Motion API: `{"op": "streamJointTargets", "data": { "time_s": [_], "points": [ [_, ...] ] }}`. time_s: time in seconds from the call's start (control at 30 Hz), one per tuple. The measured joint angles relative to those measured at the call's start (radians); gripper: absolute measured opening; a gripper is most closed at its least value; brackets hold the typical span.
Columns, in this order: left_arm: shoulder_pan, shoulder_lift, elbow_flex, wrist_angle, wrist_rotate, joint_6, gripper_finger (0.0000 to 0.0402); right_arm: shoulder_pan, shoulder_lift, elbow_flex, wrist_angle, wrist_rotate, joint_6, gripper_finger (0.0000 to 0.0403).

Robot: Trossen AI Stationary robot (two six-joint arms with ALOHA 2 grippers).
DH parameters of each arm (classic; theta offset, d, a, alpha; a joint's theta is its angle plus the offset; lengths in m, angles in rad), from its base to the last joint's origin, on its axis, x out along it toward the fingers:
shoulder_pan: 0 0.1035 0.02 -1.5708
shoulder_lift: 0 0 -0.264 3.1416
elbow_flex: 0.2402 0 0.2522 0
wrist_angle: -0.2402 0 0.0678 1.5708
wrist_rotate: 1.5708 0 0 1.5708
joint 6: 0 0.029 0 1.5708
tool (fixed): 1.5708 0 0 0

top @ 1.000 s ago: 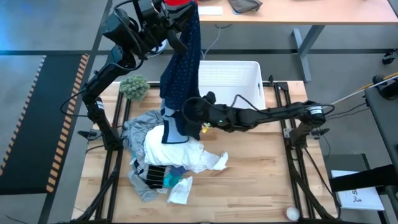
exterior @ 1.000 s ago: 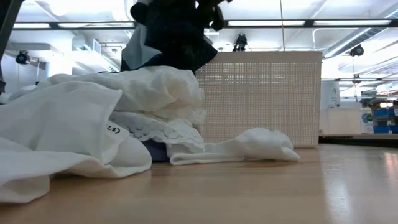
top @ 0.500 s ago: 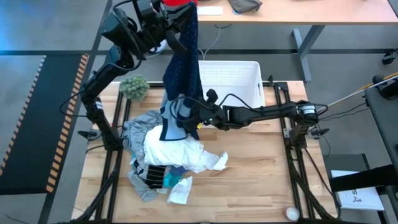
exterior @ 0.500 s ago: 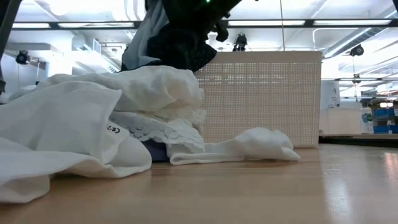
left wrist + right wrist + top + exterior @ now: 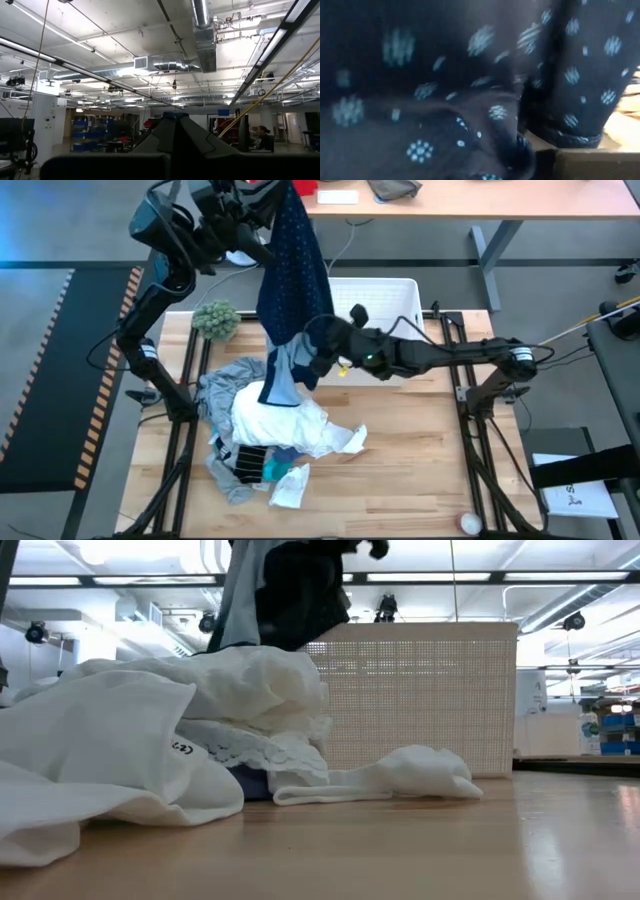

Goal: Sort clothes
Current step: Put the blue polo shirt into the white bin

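The navy dotted garment (image 5: 295,275) hangs high over the table's far left part from my left gripper (image 5: 266,196), which is shut on its top end. My right gripper (image 5: 314,352) is shut on the garment lower down, above the pile. The garment's pale inner side (image 5: 281,383) reaches down to the white garment (image 5: 282,423) on top of the pile. The grey garment (image 5: 226,375), a turquoise piece (image 5: 273,471) and small white socks (image 5: 291,490) lie around it on the table. In the low view the navy cloth (image 5: 290,590) hangs above the white garment (image 5: 150,730). My left gripper holds the navy garment by its top end (image 5: 175,126), a peak of dark cloth between the two fingers. The garment hangs down below it, long and fairly straight. My right gripper pinches a bunched fold of the garment's lower part (image 5: 492,112). It comes in roughly level from the table's right. The cloth fills its wrist view, so one layer or several cannot be told. The part below the hold droops onto the pile.
A white plastic bin (image 5: 385,308) stands at the table's far side, right behind my right arm. A fuzzy green ball (image 5: 215,318) sits at the far left. A dark striped piece (image 5: 250,458) lies in the pile. Bare wood lies to the right and near side.
My right gripper has shut on the navy garment's lower part and gone slightly up and toward the table's far right, drawing that part off the pile. My left arm has shifted toward the table's left with the garment's top end.
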Motion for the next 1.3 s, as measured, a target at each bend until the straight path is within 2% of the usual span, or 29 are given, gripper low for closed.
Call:
{"op": "streamJointTargets", "data": {
  "time_s": [0.43, 0.63, 0.93, 1.2, 1.3],
  "points": [
    [0.000, -0.001, 0.000, 0.001, 0.004, -0.010, 0.0000, -0.044, -0.135, 0.104, -0.014, 0.063, -0.193, 0.0001],
    [0.000, -0.001, 0.000, 0.001, 0.005, -0.017, 0.0000, -0.100, -0.183, 0.163, -0.080, 0.067, -0.235, 0.0000],
    [0.000, 0.047, 0.000, -0.029, 0.031, -0.032, 0.0000, -0.201, -0.207, 0.254, -0.338, 0.063, -0.249, 0.0000],
    [0.002, 0.080, 0.000, -0.210, 0.030, 0.034, 0.0000, -0.293, -0.236, 0.256, -0.648, 0.055, -0.185, 0.0000],
    [0.002, 0.094, 0.000, -0.282, 0.029, 0.062, 0.0000, -0.318, -0.240, 0.256, -0.758, 0.012, -0.137, 0.0000]
  ]
}}
